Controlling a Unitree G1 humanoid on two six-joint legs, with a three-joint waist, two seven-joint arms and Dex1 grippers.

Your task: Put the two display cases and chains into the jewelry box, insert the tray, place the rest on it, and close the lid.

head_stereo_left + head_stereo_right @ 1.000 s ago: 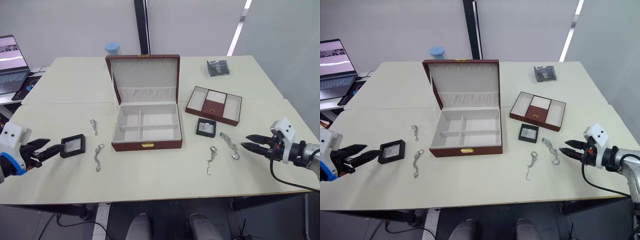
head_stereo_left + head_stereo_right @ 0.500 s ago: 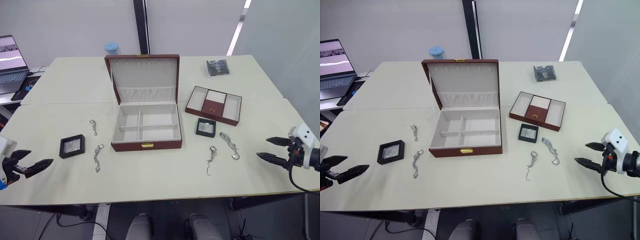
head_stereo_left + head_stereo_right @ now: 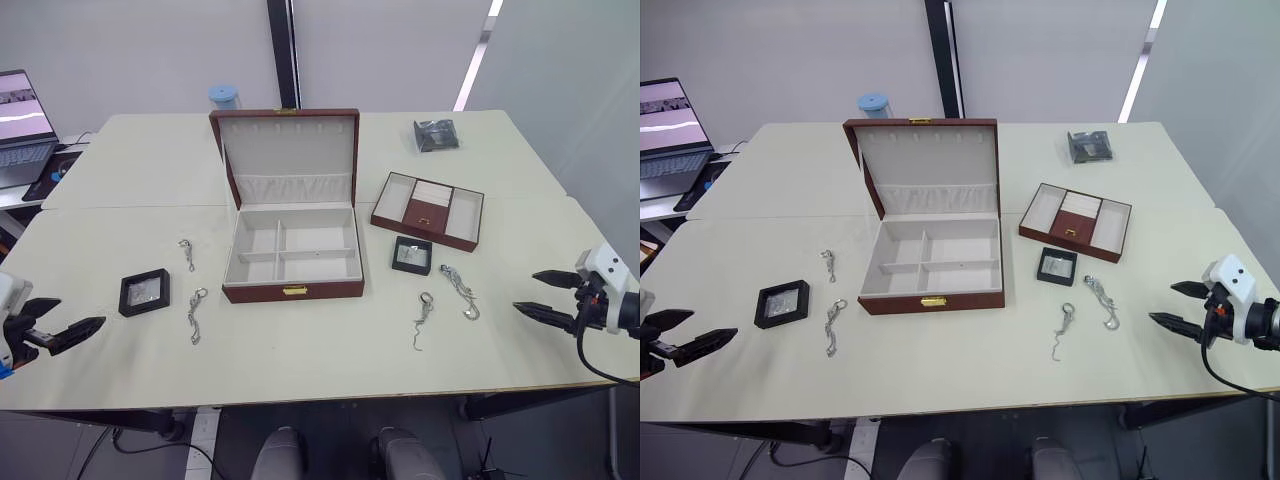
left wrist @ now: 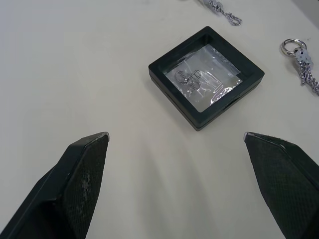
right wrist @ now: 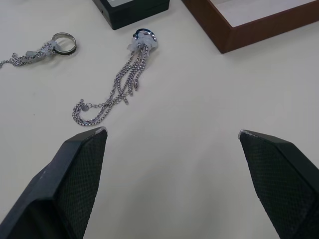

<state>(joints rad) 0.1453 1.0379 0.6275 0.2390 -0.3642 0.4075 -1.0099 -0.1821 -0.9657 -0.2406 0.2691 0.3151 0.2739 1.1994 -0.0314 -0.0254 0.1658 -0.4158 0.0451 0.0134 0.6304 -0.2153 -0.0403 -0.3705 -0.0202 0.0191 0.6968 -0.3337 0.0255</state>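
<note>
Fingers on both my left gripper [image 3: 72, 329] and right gripper [image 3: 535, 296] spread wide, empty. 2 cases lie flat on the counter [image 3: 300, 350]: 1 [image 4: 206, 75] ahead, 1 [image 3: 412, 255] beside the box [image 3: 292, 255]; a skewed pinch could flip the flat frame away.

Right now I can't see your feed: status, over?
Both grippers open, empty. Jewelry box open, nothing inside; display cases, chains on table. Nothing in the way.

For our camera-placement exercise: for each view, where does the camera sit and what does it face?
Eye views: head, facing down at the open reddish-brown jewelry box; both tools at the edges.
Left wrist view: left wrist, facing the black square display case between open left tool fingers.
Right wrist view: right wrist, facing a silvery chain beyond open right tool.
Shared: case, chain.
</note>
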